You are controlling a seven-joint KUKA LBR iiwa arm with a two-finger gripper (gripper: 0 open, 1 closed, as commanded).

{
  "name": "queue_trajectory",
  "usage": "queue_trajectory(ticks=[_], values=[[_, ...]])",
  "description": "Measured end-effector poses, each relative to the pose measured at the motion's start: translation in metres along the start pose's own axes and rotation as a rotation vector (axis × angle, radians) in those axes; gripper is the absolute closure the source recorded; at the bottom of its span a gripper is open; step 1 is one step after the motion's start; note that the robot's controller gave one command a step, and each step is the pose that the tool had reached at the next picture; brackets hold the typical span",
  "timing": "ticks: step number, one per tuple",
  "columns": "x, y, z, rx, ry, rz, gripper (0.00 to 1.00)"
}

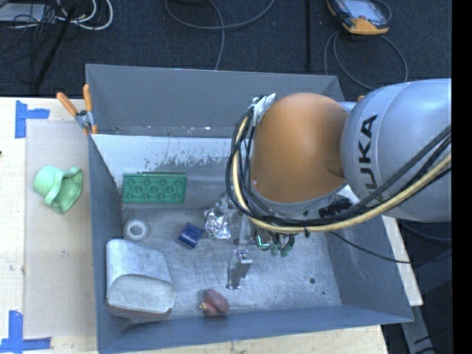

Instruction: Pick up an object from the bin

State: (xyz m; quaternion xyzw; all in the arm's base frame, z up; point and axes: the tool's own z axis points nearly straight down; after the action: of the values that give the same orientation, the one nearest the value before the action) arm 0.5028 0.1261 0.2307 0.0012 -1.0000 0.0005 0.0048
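Scuffs and pale scratches mark the floor of the grey metal bin [214, 98], thickest along the foot of its far wall and thinner toward the near edge, with a few dark specks at the right. The arm [402, 153] comes in over the right rim, its wrist under a rounded orange cover [299, 150] looped with black and yellowish cables [242, 190]. Below it the gripper [239, 275] hangs low over bare floor near the bin's middle; whether it is spread or closed cannot be told, and no object is seen held in it. A crumpled foil wad [217, 223] lies just beside it toward the far left, and a reddish-brown lump [214, 302] sits near the near wall, a little to its left. Further left are a small blue piece [189, 235], a white ring [136, 231], a flat green studded block [153, 189] close to the far wall, and a folded grey-white pad [137, 279] in the near-left corner. Outside the bin, beyond its left wall, lies a mint-green object [59, 187]. Behind the far wall the room's dark floor [265, 35] carries loose black cords and a handheld device with orange trim [359, 13].
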Motion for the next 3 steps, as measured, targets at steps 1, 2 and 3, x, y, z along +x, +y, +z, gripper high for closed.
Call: queue_trajectory(ticks=[1,2,3], values=[[-0.084,-0.031,0.066,0.0,-0.01,-0.038,0.0],[-0.102,-0.04,0.158,-0.004,-0.012,0.251,0.0],[-0.106,-0.04,0.152,-0.008,-0.027,0.253,1.0]])
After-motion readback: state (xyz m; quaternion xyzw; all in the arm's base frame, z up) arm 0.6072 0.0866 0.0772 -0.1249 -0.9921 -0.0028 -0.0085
